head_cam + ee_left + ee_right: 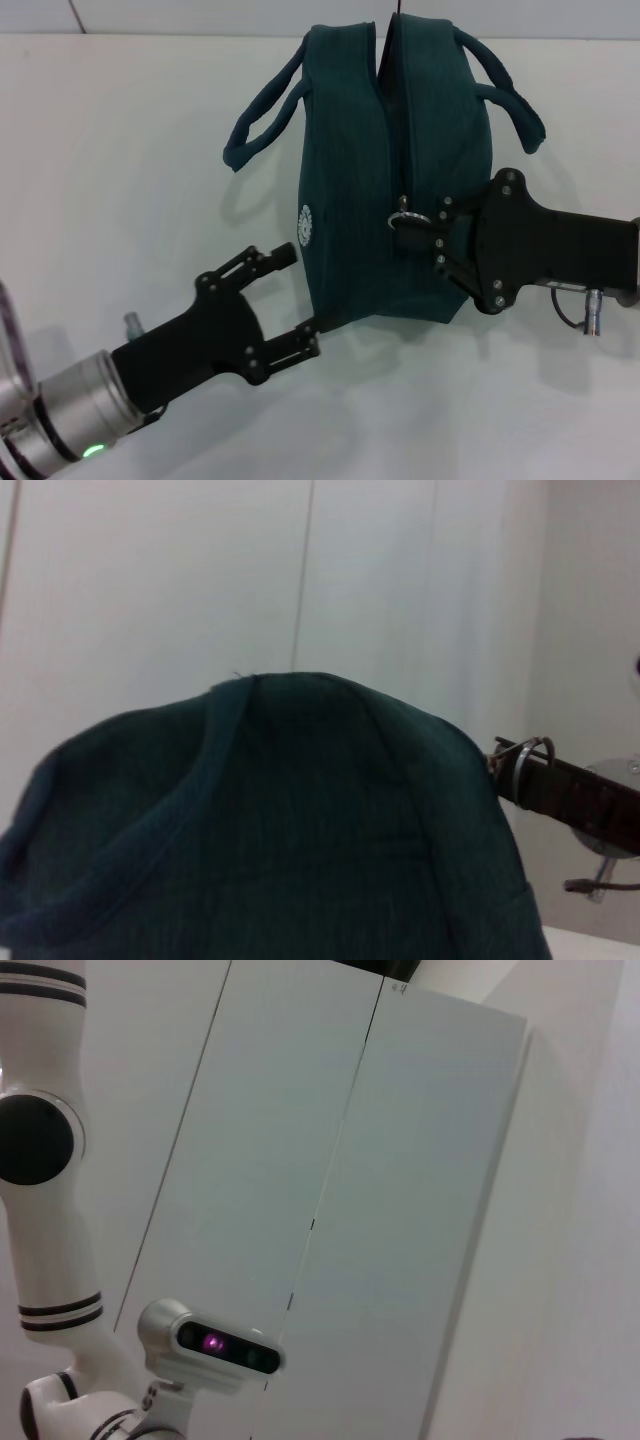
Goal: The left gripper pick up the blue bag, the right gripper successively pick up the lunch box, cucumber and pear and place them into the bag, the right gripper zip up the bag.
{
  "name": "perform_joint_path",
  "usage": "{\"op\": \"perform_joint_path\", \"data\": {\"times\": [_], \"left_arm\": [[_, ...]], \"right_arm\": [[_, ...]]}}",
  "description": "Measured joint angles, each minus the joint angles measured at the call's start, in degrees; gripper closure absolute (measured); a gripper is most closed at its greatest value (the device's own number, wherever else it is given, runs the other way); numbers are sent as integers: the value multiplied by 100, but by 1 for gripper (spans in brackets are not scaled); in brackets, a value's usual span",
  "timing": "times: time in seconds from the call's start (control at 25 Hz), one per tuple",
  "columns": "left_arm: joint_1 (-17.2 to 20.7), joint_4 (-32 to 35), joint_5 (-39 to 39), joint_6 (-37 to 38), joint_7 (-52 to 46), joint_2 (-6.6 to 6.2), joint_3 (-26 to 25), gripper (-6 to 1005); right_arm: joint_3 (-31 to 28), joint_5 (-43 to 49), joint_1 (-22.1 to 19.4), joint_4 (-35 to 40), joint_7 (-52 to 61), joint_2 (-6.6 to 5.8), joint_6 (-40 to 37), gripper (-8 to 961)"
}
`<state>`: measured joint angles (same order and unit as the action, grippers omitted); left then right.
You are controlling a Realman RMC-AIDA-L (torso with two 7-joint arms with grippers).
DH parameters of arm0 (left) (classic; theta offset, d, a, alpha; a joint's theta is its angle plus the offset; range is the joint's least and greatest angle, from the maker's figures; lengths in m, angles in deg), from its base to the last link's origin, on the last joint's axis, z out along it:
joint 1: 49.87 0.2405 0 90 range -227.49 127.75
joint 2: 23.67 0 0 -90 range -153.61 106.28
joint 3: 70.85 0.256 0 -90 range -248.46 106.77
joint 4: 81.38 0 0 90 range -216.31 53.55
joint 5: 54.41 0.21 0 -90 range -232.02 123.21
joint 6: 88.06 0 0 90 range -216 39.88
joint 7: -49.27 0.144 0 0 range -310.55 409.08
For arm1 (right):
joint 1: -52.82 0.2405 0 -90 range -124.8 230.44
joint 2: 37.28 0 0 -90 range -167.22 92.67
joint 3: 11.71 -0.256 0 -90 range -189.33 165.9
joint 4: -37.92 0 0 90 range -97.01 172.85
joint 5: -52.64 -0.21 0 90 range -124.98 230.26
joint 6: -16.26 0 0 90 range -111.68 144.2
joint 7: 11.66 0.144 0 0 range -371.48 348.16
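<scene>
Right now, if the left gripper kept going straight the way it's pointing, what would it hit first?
Most likely the bag. The left gripper is open and aimed at its near lower corner, one fingertip already at the fabric. How high it sits against the bag is unclear.

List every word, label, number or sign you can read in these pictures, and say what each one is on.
None can be read.
Small round white logo on the side of the blue bag: too small to read.
No text shows on the left gripper or right gripper.

No readable text; blue bag (350,200) white round logo (306,226) (illegible).
</scene>
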<state>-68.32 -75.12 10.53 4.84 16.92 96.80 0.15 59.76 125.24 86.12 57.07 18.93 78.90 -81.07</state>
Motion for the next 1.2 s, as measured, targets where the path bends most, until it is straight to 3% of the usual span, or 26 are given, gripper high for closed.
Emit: {"op": "perform_joint_path", "data": {"times": [0.36, 0.8, 1.04, 1.16, 1.2], "left_arm": [[-477, -412, -37, -5, -278, 4, 66, 201], [-528, -418, -128, -347, 25, 22, 28, 416], [-488, -438, -164, -368, 579, 30, 60, 627], [-507, -442, -153, -394, 775, 30, 66, 838], [-509, -444, -145, -407, 862, 29, 70, 848]], "right_arm": [[14, -16, 2, -3, -8, 0, 5, 925], [442, -446, -34, -73, -150, 0, 14, 923], [487, -631, -81, -175, -158, 0, 16, 922], [666, -967, -70, -323, -142, 0, -5, 922], [780, -1130, -58, -356, -129, -1, -12, 923]]}}
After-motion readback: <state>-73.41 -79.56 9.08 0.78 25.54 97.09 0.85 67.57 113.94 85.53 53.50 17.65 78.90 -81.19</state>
